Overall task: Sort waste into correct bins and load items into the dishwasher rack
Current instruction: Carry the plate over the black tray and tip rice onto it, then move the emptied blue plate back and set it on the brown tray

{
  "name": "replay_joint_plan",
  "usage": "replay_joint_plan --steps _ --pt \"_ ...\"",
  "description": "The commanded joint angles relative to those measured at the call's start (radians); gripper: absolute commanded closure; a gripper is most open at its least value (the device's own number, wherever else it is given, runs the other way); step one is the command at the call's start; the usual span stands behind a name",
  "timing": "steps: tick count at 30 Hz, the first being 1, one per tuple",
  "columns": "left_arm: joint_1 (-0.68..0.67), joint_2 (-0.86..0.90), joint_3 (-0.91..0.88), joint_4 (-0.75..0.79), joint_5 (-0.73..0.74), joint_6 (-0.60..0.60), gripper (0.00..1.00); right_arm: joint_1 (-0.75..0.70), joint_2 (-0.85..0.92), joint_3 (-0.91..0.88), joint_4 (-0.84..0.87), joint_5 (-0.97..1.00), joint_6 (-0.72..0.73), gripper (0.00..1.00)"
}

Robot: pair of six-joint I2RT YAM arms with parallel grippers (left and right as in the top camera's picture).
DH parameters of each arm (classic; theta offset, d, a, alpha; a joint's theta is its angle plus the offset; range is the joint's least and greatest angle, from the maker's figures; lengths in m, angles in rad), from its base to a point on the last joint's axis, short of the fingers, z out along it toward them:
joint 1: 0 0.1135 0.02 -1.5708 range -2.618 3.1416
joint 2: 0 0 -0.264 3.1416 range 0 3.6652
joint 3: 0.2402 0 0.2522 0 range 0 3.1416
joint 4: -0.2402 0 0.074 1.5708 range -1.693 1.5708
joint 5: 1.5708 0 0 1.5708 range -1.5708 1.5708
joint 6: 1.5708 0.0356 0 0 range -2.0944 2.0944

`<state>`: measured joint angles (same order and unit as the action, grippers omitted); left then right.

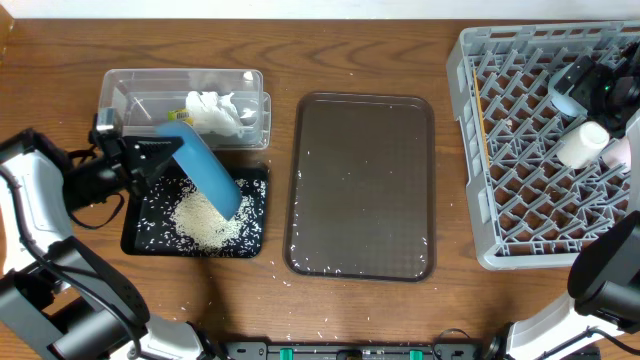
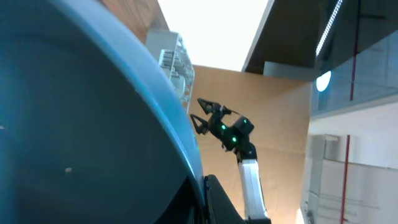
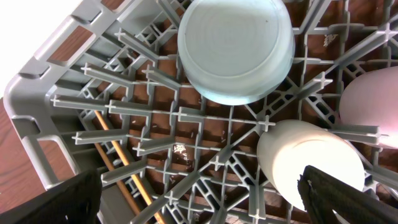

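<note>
While the left gripper (image 1: 163,152) clamps the tilted plate (image 1: 208,175) over the black tray (image 1: 133,238), the right gripper (image 3: 199,196) gapes above the rack (image 3: 37,93). Print on the wrapper (image 1: 179,113) is unreadable.

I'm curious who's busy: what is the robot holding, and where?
The left tool pinches the large light-blue round plate by its rim; the right tool holds nothing.

Left tool (image 1: 158,152) clamped on the plate (image 1: 208,172), right tool (image 3: 199,186) wide open, pointing down.

plate (image 1: 205,170): blue | rice (image 1: 206,222): white | tray (image 1: 130,242): black | rack (image 1: 468,160): grey lattice | bowl (image 3: 236,46): pale blue
</note>
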<state>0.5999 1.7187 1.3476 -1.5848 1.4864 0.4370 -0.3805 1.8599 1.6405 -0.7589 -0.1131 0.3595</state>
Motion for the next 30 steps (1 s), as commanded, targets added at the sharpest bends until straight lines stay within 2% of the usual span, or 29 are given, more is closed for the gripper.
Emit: replay_joint_plan --steps 1,3,6,10,14,19,23,30 --pt "-0.043 -0.029 -0.002 0.014 0.048 0.087 0.94 0.0 -0.028 0.0 -0.001 0.001 0.01 0.01" --pt "-0.024 -0.026 -0.002 0.072 0.078 0.081 0.94 0.0 -0.028 0.0 -0.001 0.001 0.01 0.01" --pt "-0.006 -0.025 -0.002 0.058 0.086 -0.008 0.94 0.0 -0.028 0.0 0.0 0.001 0.01 0.01" --pt "-0.067 -0.033 -0.002 -0.015 0.066 0.079 0.94 0.0 -0.028 0.0 -0.001 0.001 0.01 0.01" --pt "-0.131 -0.034 -0.002 -0.018 0.084 0.08 0.94 0.0 -0.028 0.0 0.0 0.001 0.01 0.01" --pt "-0.266 -0.042 -0.002 -0.021 0.084 0.098 0.94 0.0 -0.028 0.0 -0.001 0.001 0.01 0.01" --pt "-0.387 -0.042 0.0 0.028 0.085 0.167 0.94 0.0 -0.028 0.0 -0.001 0.001 0.01 0.01" --pt "-0.669 -0.041 0.0 0.244 0.084 0.172 0.94 0.0 -0.028 0.0 0.0 0.001 0.01 0.01"
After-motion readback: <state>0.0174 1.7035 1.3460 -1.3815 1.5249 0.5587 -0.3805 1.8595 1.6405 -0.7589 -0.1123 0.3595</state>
